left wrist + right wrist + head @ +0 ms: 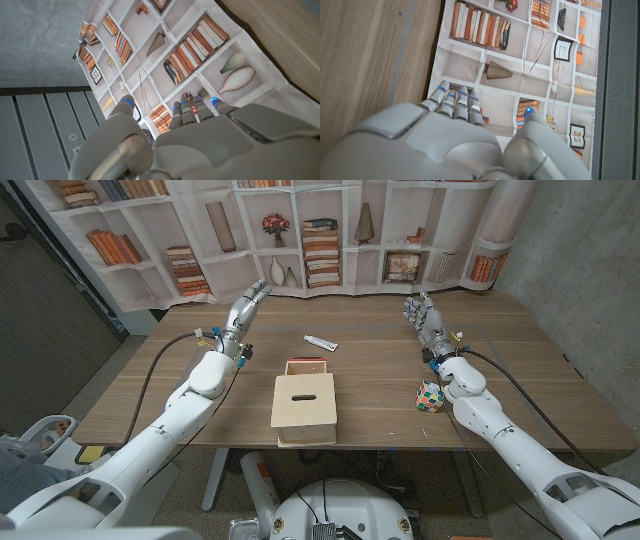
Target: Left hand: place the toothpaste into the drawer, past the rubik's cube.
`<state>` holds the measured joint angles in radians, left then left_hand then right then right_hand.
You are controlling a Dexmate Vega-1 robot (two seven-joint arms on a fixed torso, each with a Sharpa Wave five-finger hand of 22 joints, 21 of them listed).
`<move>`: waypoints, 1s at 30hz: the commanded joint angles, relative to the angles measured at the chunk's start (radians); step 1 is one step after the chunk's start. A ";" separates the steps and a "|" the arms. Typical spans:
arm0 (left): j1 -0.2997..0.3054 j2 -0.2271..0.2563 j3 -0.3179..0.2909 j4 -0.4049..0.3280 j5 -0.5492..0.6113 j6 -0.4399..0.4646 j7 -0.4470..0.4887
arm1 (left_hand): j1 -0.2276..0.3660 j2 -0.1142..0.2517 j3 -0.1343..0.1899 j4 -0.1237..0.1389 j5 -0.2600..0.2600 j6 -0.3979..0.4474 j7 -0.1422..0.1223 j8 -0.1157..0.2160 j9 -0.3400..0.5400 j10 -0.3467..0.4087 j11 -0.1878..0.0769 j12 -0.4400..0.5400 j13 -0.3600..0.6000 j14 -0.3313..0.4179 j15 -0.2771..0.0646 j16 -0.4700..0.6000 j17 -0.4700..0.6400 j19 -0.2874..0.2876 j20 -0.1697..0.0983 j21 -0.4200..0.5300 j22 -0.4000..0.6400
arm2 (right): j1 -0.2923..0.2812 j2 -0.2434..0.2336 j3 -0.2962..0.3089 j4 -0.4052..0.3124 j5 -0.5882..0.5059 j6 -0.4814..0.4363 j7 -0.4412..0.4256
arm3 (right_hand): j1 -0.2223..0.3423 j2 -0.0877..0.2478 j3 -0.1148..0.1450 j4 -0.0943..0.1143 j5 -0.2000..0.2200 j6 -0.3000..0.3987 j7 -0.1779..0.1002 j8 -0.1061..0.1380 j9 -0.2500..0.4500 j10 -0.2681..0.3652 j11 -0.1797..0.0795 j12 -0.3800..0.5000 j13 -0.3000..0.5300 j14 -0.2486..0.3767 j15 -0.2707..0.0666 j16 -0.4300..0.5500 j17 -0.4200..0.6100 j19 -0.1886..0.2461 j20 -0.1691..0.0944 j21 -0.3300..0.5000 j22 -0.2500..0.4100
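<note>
Lying mid-frame above the wooden drawer (305,408), the toothpaste (321,342) went ungrasped; left hand (246,305) upper left and right hand (423,316) upper right were released, fingers extended, with rubik's cube (431,396) at right.

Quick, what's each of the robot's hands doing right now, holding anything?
Left hand: open, holding nothing, fingers stretched out over the table.
Right hand: open, holding nothing, fingers straight.

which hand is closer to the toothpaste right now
Left. The left hand is raised a short way to the toothpaste's left; the right hand is farther off on its other side.
</note>
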<state>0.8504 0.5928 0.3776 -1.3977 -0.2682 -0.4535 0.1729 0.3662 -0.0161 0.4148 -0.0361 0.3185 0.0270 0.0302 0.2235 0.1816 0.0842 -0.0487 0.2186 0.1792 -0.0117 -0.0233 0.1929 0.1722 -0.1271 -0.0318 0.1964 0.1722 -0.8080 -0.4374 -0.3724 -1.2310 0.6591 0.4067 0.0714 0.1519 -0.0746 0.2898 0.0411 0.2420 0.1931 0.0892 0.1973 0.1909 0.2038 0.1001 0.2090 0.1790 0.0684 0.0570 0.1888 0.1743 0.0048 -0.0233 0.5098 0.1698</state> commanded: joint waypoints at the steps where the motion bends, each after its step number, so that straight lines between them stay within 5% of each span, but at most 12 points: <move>1: 0.007 0.030 0.004 -0.068 0.085 0.086 0.066 | 0.015 -0.001 0.003 -0.006 0.002 0.012 0.000 0.001 0.003 0.010 -0.003 0.004 0.005 0.008 -0.004 -0.001 0.002 0.004 -0.056 0.003 0.004 | 0.002 0.009 0.005 0.006 0.017 -0.004 0.008 | 0.001 0.008 0.002 -0.003 -0.002 0.012 0.000 0.001 0.000 0.010 0.000 0.006 0.003 0.009 -0.002 0.003 0.004 0.004 -0.003 -0.005 0.003; 22: -0.034 0.046 0.056 -0.091 0.239 0.191 0.145 | 0.052 -0.001 0.009 -0.030 -0.005 0.031 -0.020 -0.001 0.004 0.028 -0.027 0.002 0.005 0.021 -0.020 -0.003 0.002 0.009 -0.042 0.003 0.004 | 0.002 0.014 -0.002 0.004 0.002 -0.006 -0.013 | 0.007 0.014 0.002 -0.008 -0.003 0.016 0.000 0.001 -0.001 0.013 -0.001 0.006 0.003 0.011 -0.002 0.002 0.003 0.009 -0.001 -0.017 0.003; 30: -0.046 0.030 0.064 -0.039 0.246 0.124 0.157 | 0.056 0.000 0.008 -0.032 -0.008 0.048 -0.024 0.002 0.005 0.041 -0.032 0.004 0.006 0.025 -0.026 -0.003 0.003 0.007 -0.039 0.002 0.005 | 0.002 0.010 -0.001 0.002 0.001 -0.012 -0.015 | 0.009 0.015 0.002 -0.010 -0.004 0.016 -0.001 0.001 -0.001 0.016 0.001 0.006 0.003 0.013 0.000 0.002 0.003 0.011 0.000 -0.020 0.003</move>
<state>0.8209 0.6301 0.4264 -1.4673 -0.0553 -0.3048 0.3086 0.4101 -0.0169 0.4187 -0.0627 0.3142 0.0645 0.0070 0.2235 0.1840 0.1158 -0.0801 0.2186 0.1792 0.0078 -0.0331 0.1929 0.1723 -0.1233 -0.0355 0.1964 0.1747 -0.8066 -0.4249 -0.3733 -1.2270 0.6629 0.4024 0.0642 0.1585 -0.0679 0.2856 0.0370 0.2420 0.2039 0.0894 0.1973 0.1859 0.2131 0.0988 0.2090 0.1789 0.0682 0.0569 0.1888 0.1743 0.0100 -0.0178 0.4913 0.1697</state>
